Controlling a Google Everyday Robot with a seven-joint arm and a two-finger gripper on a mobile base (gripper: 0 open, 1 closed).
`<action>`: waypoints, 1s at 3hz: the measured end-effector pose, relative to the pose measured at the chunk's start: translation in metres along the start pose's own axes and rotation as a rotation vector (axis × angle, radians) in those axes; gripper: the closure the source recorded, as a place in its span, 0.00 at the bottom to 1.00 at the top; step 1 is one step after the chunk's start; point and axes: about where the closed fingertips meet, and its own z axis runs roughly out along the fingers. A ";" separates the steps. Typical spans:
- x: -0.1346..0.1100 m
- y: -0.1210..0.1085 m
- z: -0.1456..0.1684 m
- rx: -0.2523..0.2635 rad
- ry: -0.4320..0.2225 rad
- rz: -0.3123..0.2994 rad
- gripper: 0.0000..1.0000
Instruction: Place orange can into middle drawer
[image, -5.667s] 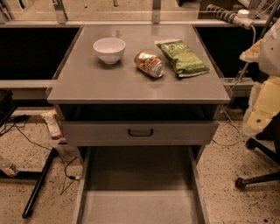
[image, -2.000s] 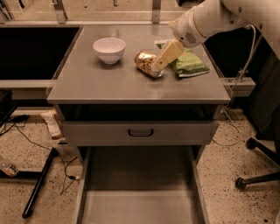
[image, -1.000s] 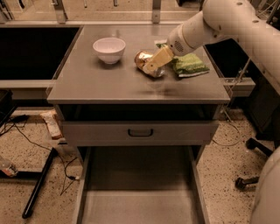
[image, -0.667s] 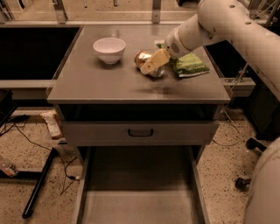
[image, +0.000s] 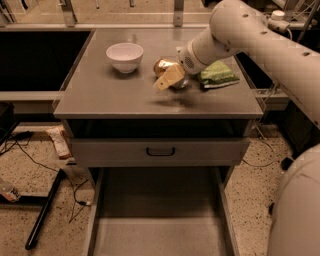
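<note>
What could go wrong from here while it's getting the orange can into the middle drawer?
The orange can lies on its side at the end effector, so a nudge could roll it toward the white bowl. The green snack bag lies close on the other side and might get dragged. The middle drawer sits low, so an early release could bounce the can out.

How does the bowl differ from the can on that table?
The bowl is plain white; the can is shiny golden-orange. The bowl stands upright with its mouth up; the can seems to lie on its side. The bowl stands free, while the gripper is right at the can and partly hides it. The bowl looks wider than the can. Both rest on the grey tabletop, left of the green bag.
</note>
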 end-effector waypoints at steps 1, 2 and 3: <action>0.002 0.005 0.009 -0.006 0.016 0.002 0.00; 0.002 0.005 0.009 -0.006 0.016 0.002 0.19; 0.002 0.005 0.009 -0.006 0.016 0.002 0.43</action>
